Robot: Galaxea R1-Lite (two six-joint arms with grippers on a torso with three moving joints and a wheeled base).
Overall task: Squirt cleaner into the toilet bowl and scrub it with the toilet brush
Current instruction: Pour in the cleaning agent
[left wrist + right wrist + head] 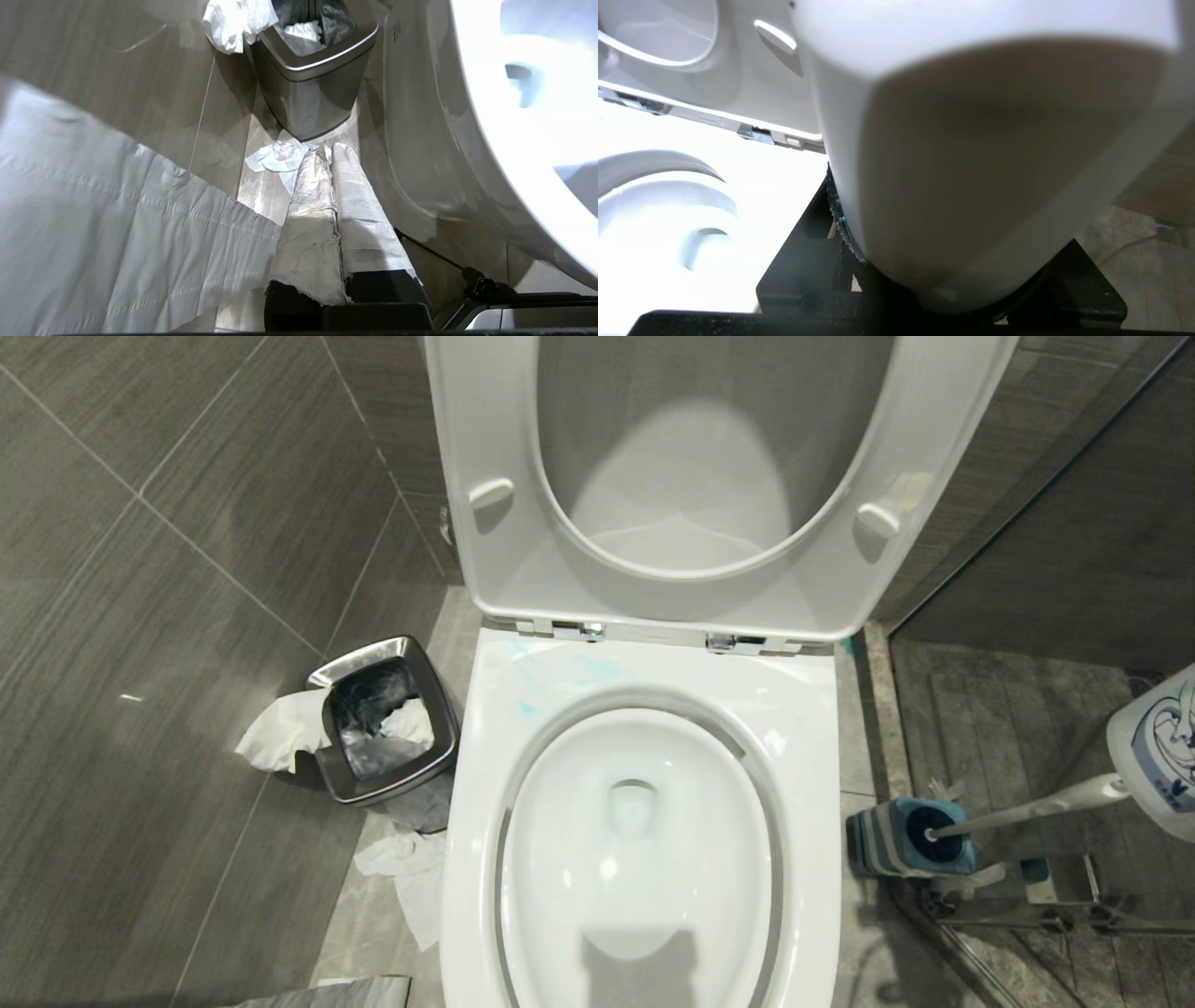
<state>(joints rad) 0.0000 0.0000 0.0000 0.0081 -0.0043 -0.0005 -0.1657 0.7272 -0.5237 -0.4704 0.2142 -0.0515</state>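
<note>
Toilet bowl (644, 859) filled the centre of the head view, seat and lid (709, 476) raised at 12 o'clock. Thin turquoise smears of cleaner (560, 677) lay on the rim near the hinges. At 3 o'clock from the bowl the toilet brush (1027, 810) stood head-down in its blue-and-grey holder (901, 840). Right gripper (943, 280) was clamped around a white bottle (1158, 747) at the view's 3 o'clock edge. Left gripper (332, 151), fingers pressed together and empty, was held out nearly level, short of the steel waste bin (387, 719) at 9 o'clock.

floor (187, 728) – grey tile | on it: toilet bowl (803, 728), waste bin (439, 756), crumpled tissues (411, 877), brush holder (887, 845)
</note>
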